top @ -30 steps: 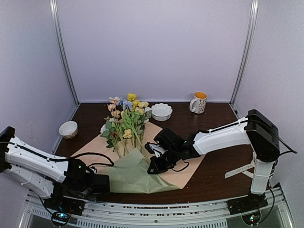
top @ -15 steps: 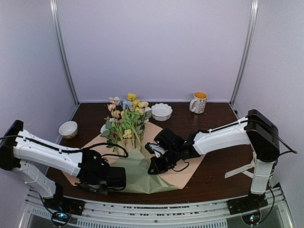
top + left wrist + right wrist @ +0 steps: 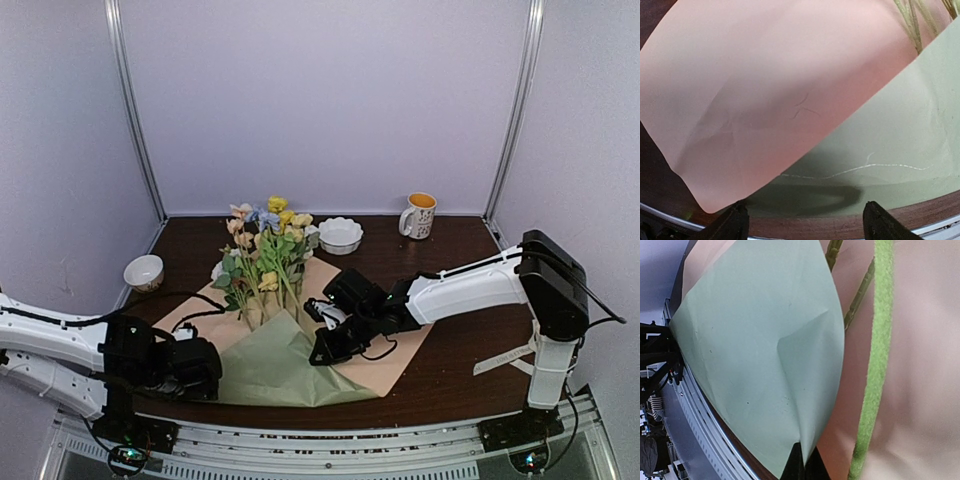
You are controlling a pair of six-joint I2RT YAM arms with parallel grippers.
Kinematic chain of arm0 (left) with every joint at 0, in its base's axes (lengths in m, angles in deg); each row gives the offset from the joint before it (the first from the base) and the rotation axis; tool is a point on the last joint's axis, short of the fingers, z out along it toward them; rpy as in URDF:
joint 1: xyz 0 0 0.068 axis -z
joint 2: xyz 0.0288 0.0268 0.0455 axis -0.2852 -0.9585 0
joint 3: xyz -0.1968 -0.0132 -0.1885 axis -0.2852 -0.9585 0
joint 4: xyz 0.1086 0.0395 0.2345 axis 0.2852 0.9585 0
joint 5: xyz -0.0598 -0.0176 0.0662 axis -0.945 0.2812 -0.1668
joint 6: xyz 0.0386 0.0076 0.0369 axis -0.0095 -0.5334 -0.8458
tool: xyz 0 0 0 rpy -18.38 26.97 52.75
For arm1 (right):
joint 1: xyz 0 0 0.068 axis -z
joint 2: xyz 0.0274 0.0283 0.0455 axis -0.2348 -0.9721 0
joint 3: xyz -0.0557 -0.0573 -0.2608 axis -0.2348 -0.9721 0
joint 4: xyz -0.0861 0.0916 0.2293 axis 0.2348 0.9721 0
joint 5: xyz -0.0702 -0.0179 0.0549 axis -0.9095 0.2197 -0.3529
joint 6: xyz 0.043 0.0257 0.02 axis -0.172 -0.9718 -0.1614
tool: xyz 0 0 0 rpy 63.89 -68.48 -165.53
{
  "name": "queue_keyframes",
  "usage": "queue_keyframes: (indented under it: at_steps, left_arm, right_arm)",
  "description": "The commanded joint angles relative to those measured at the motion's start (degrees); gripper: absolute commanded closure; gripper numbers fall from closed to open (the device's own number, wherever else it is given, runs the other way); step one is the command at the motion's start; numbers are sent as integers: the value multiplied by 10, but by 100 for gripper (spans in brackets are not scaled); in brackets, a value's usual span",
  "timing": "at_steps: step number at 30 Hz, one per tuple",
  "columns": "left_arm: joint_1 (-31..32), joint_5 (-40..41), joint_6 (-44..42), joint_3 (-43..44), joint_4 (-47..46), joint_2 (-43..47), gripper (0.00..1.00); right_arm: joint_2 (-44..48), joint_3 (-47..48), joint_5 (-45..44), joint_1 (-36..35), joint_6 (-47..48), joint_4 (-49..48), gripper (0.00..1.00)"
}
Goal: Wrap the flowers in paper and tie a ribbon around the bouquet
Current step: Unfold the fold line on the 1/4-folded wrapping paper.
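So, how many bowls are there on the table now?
2. A small bowl stands at the far left, apart from the flowers. A white scalloped bowl stands at the back, just right of them. The leaves may hide another.

A dark brown wooden surface (image 3: 460,260) sits between pale lilac walls (image 3: 330,100), with slim metal poles (image 3: 135,110) at the back corners. Near the back is a white scalloped bowl (image 3: 340,235). Well to its right stands a patterned mug (image 3: 419,215) with an orange inside. A small cream bowl (image 3: 144,272) sits by the left wall.
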Motion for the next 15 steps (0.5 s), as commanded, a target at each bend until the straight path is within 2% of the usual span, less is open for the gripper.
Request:
queue_keyframes:
  at_steps: [1,8,15]
  left_arm:
    - [-22,-3,48,-34,-57,22,17]
    - [-40,-18,127,-102,-72,60,14]
    - [-65,-43,157,-123,-18,73,14]
  right_arm:
    - [8,5,-17,-2,-1,-12,100]
    - [7,2,-20,-3,-3,-19,100]
    - [7,-8,-12,-5,-15,-43,100]
